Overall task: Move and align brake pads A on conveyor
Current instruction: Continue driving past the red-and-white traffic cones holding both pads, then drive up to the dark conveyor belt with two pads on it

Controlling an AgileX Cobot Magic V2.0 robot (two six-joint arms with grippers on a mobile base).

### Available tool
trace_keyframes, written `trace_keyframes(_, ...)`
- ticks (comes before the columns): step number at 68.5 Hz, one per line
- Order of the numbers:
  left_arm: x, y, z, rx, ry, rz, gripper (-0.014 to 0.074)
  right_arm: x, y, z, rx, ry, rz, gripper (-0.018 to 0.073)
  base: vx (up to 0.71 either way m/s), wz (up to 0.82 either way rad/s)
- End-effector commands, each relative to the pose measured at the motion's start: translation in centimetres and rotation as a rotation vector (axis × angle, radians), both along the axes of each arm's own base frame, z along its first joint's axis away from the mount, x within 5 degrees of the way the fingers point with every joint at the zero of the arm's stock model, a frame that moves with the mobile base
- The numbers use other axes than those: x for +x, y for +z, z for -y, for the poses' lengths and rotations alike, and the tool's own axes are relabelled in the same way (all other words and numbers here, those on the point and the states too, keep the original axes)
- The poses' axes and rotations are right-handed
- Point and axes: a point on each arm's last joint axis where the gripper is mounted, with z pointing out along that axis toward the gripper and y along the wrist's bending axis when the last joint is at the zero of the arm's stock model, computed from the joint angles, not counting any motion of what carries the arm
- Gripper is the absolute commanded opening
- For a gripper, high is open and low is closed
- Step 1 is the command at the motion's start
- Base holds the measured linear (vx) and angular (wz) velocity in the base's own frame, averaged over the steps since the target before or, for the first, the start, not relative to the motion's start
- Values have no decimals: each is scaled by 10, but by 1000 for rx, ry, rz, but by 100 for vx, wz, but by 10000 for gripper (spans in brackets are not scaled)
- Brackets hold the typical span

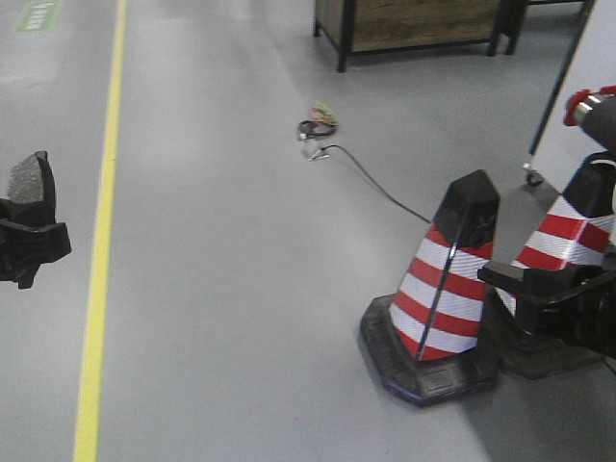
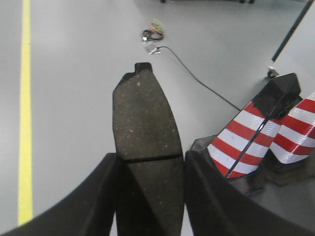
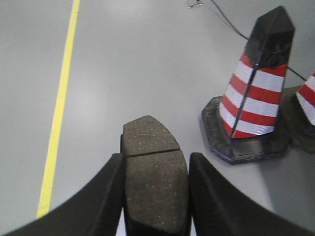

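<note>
Left gripper (image 2: 147, 196) is clamped on a pad (image 2: 145, 128), which stands upright between the fingers, groove level with the fingertips; in the front view it sits at 9 o'clock. Right gripper (image 3: 155, 196) grips a second pad (image 3: 152, 167) the same way. Both hang over grey floor (image 1: 241, 241). Two striped cones (image 1: 445, 279) stand at 4 o'clock. Conveyor not in view.

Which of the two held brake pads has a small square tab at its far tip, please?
The brake pad in the left gripper: that pad ends in a small square tab, while the right gripper's pad has a plain rounded tip.
</note>
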Motion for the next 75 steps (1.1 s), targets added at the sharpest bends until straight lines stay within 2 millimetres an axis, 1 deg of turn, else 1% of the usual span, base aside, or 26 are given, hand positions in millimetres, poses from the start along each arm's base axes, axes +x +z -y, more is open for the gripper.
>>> trace_keyframes(1,0,18,3,-23,-45,100,129,2,17,-2,18,30,109,77,34,-41)
trace_keyframes(48,0,18,3,-23,-45,100,129,2,17,-2,18,30,109,77,28,-54)
trace_keyframes(75,0,18,3,-23,-45,100,129,2,17,-2,18,30,109,77,26,-46)
